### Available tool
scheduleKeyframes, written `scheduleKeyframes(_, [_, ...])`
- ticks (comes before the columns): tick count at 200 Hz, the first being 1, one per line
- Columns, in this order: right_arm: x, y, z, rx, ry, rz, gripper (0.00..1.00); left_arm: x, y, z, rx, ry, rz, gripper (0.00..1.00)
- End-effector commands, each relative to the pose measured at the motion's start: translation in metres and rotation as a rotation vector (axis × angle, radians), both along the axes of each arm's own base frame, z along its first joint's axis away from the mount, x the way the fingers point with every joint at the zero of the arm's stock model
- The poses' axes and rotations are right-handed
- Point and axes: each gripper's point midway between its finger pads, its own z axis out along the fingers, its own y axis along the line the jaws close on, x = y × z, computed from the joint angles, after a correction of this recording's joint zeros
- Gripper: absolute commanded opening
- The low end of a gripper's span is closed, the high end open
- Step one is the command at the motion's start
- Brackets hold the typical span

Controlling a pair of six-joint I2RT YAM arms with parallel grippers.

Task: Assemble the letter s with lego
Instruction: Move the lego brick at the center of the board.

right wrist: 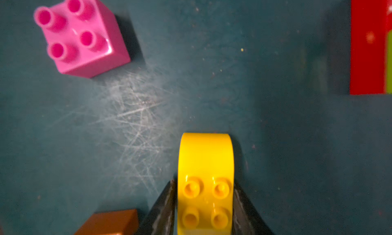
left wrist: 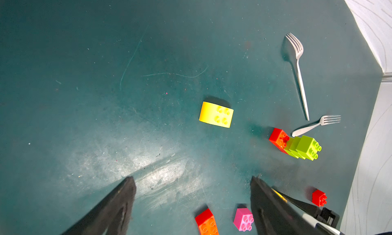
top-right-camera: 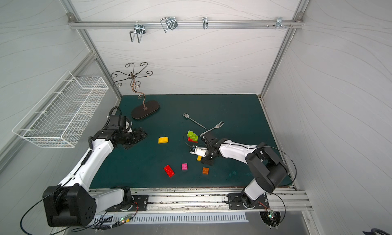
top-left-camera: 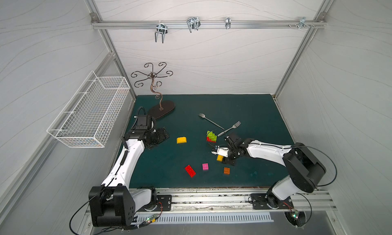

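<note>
My right gripper is closing on a yellow lego brick with a rounded top, its fingers on both sides; in a top view that brick sits low at the mat. A second yellow rounded brick lies alone mid-mat. A stepped stack of lime green on red bricks stands just beyond the right gripper. A long red brick, a pink brick and an orange brick lie near the front. My left gripper is open and holds nothing, over the left mat.
Two metal forks lie behind the stack. A dark metal stand is at the back left corner. A white wire basket hangs on the left wall. The mat's front edge meets a metal rail.
</note>
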Motion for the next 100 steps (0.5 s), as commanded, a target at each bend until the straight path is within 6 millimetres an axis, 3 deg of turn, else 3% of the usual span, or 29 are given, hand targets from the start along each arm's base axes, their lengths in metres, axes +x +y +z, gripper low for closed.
scheduleKeyframes(1, [-0.001,0.016,-0.005,-0.023,-0.005,0.052,0.37,0.006,0.003,0.009,0.006,-0.044,0.007,0.88])
scheduleKeyframes(41, [0.007,0.054,0.016,0.021,-0.001,0.086,0.33,0.006,0.005,0.009,0.015,-0.042,0.012,0.88])
scheduleKeyframes(100, [0.009,0.100,0.010,0.016,0.041,0.113,0.35,0.005,0.005,0.009,0.018,-0.042,0.012,0.88])
